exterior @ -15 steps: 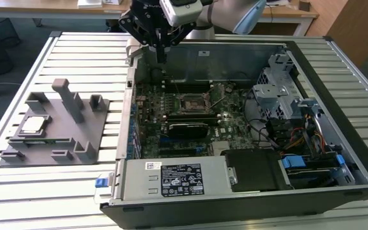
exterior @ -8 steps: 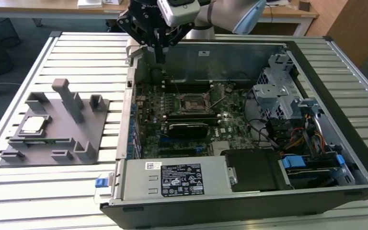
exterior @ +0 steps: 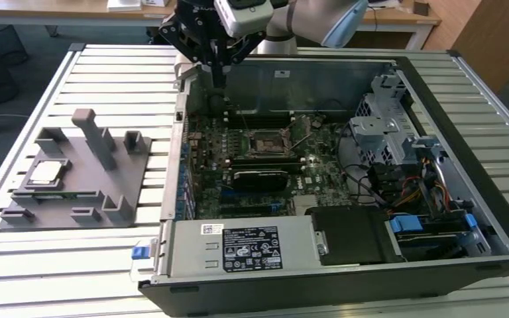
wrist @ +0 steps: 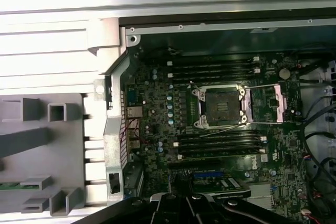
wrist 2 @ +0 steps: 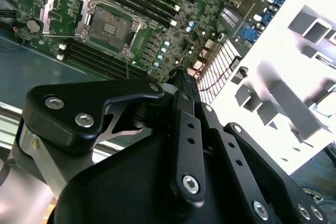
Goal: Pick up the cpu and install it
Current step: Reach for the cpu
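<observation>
Silvery and flat, the square cpu (exterior: 45, 173) lay in the grey plastic fixture (exterior: 104, 192), near its edge on the exterior view's left. My gripper (exterior: 217, 81) hung well apart from it, over the open computer case (exterior: 431, 218). In the second wrist view my black fingers (wrist 2: 185, 103) met, pinched together on nothing. In the first wrist view the square socket (wrist: 219, 107) lay open.
</observation>
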Available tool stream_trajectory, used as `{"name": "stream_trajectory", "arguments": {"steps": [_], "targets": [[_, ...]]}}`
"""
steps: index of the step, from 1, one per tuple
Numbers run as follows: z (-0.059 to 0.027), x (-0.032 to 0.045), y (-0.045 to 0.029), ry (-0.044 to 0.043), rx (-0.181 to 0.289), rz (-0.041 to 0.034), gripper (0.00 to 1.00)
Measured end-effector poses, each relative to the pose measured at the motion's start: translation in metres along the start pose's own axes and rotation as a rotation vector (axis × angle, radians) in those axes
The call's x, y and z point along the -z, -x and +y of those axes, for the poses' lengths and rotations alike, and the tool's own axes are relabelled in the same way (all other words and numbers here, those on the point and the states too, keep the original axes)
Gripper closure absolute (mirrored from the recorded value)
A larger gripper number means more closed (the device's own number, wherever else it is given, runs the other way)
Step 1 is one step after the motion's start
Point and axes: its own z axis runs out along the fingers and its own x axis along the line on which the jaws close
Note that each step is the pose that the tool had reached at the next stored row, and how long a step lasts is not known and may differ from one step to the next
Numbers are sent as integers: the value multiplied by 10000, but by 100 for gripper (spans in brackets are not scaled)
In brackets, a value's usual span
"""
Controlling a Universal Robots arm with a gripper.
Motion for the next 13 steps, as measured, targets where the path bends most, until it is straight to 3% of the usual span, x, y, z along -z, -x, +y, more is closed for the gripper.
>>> {"name": "stream_trajectory", "arguments": {"steps": [13], "targets": [[-5,-6,-60,0,-1,4,89]]}}
